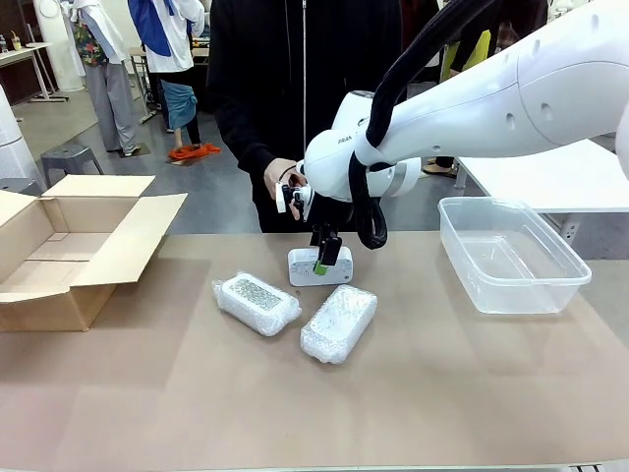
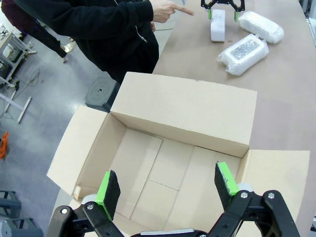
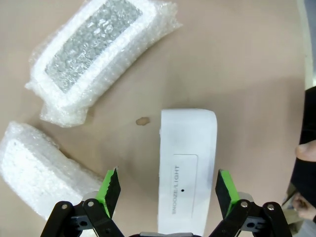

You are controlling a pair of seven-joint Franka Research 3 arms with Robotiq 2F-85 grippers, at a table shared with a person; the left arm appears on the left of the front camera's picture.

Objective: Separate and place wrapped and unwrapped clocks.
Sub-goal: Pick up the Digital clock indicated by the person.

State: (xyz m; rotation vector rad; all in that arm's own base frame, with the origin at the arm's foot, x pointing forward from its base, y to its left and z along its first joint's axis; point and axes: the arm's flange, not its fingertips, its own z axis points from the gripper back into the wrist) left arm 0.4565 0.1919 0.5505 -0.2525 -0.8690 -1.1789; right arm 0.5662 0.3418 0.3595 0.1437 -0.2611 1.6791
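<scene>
The unwrapped clock is a bare white block standing near the table's far middle. My right gripper hangs open right over it. In the right wrist view the clock lies between the green fingertips, nearer the right one, and nothing is gripped. Two bubble-wrapped clocks lie in front of it, one to the left and one to the right. My left gripper is open above the open cardboard box, with nothing between its pads.
The cardboard box stands at the table's left, flaps spread. A clear plastic bin stands at the right. A person in black stands at the far side, one hand just behind my right gripper, a finger pointing toward the clocks.
</scene>
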